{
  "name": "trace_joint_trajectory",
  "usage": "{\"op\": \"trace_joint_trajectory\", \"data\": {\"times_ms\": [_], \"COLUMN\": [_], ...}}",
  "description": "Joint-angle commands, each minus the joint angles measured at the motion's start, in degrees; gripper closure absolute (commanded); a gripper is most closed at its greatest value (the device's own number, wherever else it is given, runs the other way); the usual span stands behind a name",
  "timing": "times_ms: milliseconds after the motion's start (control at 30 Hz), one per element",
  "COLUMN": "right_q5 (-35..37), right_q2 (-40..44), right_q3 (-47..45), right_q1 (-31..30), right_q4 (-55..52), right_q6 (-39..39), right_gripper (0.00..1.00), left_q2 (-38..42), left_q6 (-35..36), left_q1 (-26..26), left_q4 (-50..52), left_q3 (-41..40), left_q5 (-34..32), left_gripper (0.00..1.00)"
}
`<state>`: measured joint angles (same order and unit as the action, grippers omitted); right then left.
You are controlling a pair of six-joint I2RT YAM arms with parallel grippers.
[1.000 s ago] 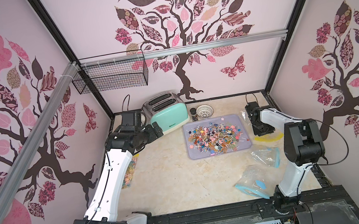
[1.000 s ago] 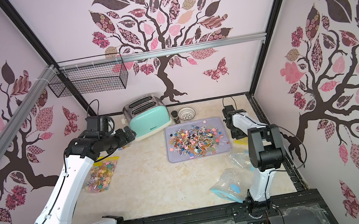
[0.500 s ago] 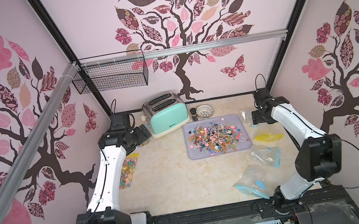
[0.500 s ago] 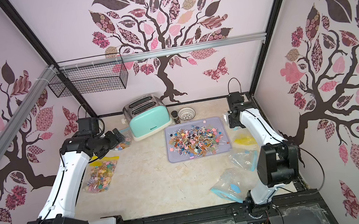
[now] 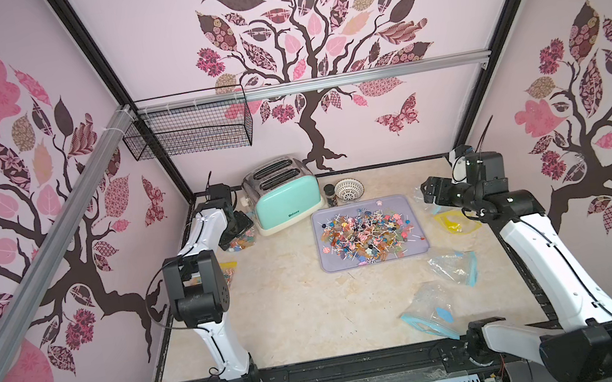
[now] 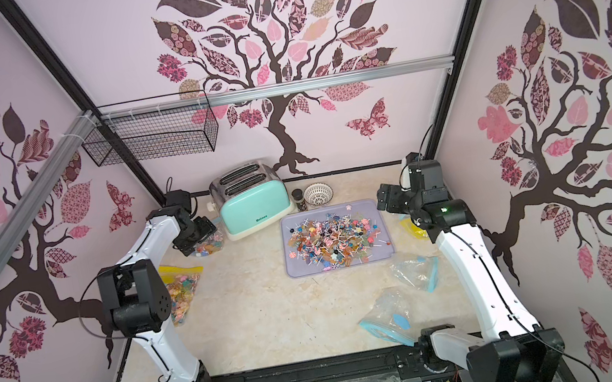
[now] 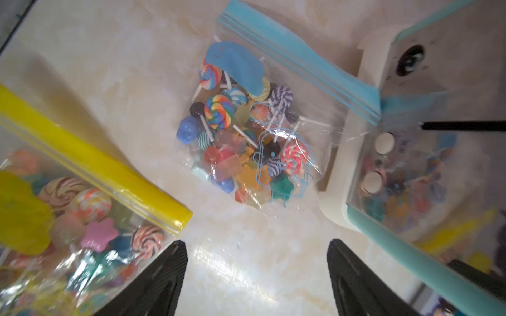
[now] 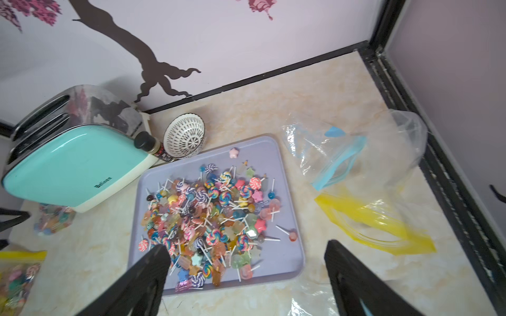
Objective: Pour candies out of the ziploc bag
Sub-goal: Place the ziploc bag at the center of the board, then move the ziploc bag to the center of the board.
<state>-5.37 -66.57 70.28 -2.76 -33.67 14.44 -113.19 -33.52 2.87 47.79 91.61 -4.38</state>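
Note:
A clear ziploc bag with a blue zip [image 7: 246,142] lies flat beside the toaster, full of candies [image 7: 224,115]. My left gripper [image 7: 257,246] hangs open just above it with nothing between its fingers; in a top view the left gripper [image 5: 238,227] covers part of that bag [image 5: 240,245]. A second full bag with a yellow zip [image 6: 181,288] lies near the left arm. Loose candies [image 5: 367,228] are heaped on the lilac tray [image 5: 328,266]. My right gripper [image 8: 246,249] stands open and empty over the tray's right side [image 5: 428,192].
A mint toaster [image 5: 283,199], a dark jar [image 5: 330,194] and a white bowl [image 5: 349,189] stand at the back. Empty bags lie right of the tray: blue-zipped [image 8: 328,153], yellow-zipped [image 5: 455,221], and two more [image 5: 453,266] [image 5: 429,313]. A wire basket [image 5: 188,129] hangs on the wall.
My left arm drew back from the toaster's front to the bag at its left. The right arm unfolded and its wrist rose toward the rear right corner, jaws wider.

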Motion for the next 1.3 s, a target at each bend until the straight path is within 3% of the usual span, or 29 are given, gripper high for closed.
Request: {"op": "trace_joint_trajectory", "data": {"times_ms": [0, 200, 300, 667, 733, 1000, 1267], "right_q5": [-5.0, -6.2, -5.9, -5.9, -6.0, -7.1, -7.7], "right_q2": [0.1, -1.7, -2.2, -2.9, -2.8, -2.2, -1.6], "right_q3": [-0.9, -0.8, -0.9, -0.7, -0.7, -0.7, -1.1], "right_q1": [-0.4, -0.7, -0.7, -0.7, -0.8, -1.2, -3.0], "right_q4": [2.1, 2.6, 2.7, 2.8, 2.7, 2.6, 2.0], "right_q6": [1.6, 1.5, 1.5, 1.6, 1.6, 1.7, 1.8], "right_gripper": [0.08, 0.11, 0.12, 0.13, 0.13, 0.13, 0.12], "left_q2": [-4.0, -9.1, -10.0, -10.9, -10.0, -1.5, 13.1], "left_q6": [2.3, 3.4, 3.3, 2.0, 1.7, 0.6, 2.1], "left_q1": [0.0, 0.0, 0.0, 0.0, 0.0, -1.3, -12.5], "left_q4": [-2.3, -1.4, -1.7, -0.2, 0.0, 3.5, 8.4], "left_q3": [3.6, 5.6, 5.2, 4.2, 3.6, -1.6, -13.5], "left_q5": [-1.4, -1.4, -1.9, -2.5, -2.6, -0.6, -0.5], "left_gripper": [0.15, 0.17, 0.24, 0.88, 0.96, 1.0, 1.0]}}
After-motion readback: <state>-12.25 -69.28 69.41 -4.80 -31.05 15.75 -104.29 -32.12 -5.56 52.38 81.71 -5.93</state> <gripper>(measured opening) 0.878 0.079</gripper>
